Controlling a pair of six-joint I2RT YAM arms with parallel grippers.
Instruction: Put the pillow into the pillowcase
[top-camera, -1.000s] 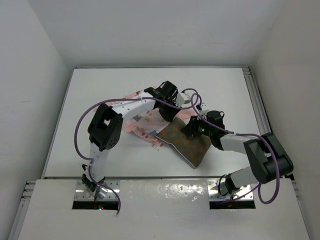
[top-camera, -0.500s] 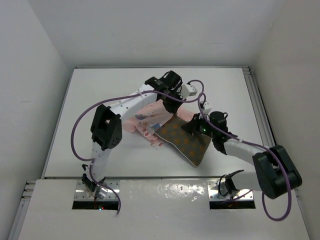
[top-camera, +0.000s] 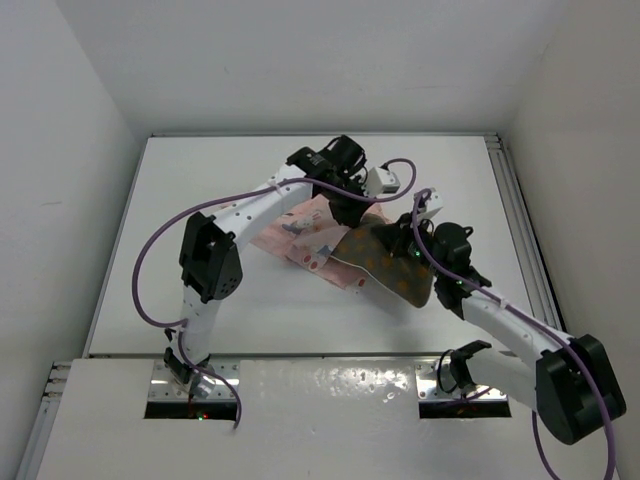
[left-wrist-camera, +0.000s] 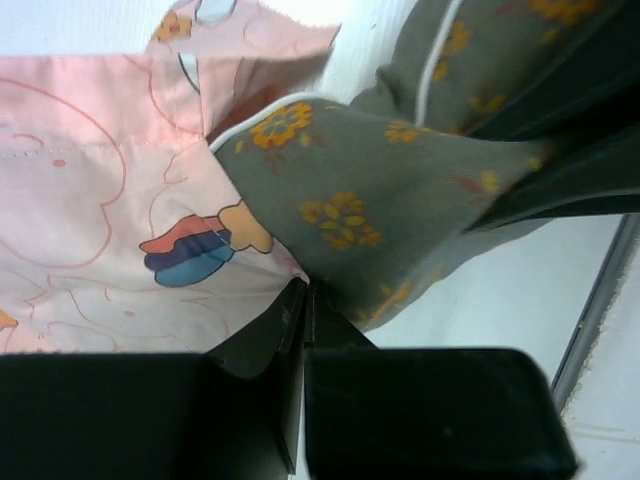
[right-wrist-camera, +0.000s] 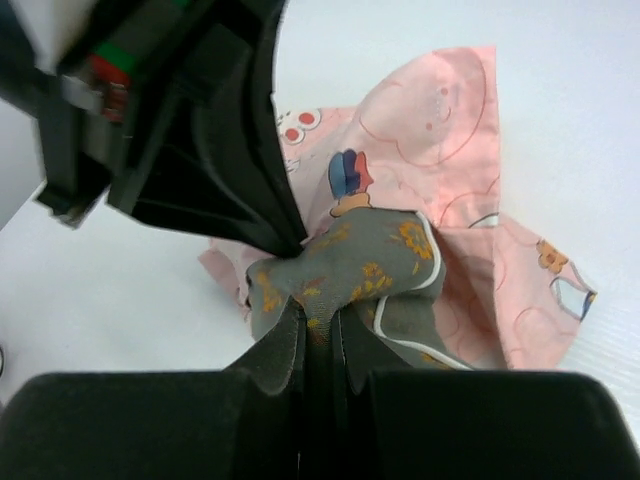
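The olive-brown pillow (top-camera: 402, 272) with orange dots lies bunched at the table's middle right, one corner raised. My right gripper (top-camera: 397, 245) is shut on that raised corner; in the right wrist view a fold of the pillow (right-wrist-camera: 360, 260) runs down between the closed jaws (right-wrist-camera: 322, 325). The pink pillowcase (top-camera: 305, 235) lies crumpled just left of the pillow. My left gripper (top-camera: 352, 210) is shut on the pillowcase's edge where it meets the pillow. In the left wrist view the closed jaws (left-wrist-camera: 305, 292) pinch at the seam between pillowcase (left-wrist-camera: 90, 200) and pillow (left-wrist-camera: 370, 190).
The white table (top-camera: 200, 200) has walls at the back and on both sides, and a metal rail (top-camera: 515, 210) along its right edge. Purple cables (top-camera: 160, 250) loop off both arms. The two grippers stand close together, almost touching.
Both grippers have shut, the left on the pillowcase edge and the right on the pillow corner. The pillow has bunched up and shifted right; the pillowcase has been drawn toward it.
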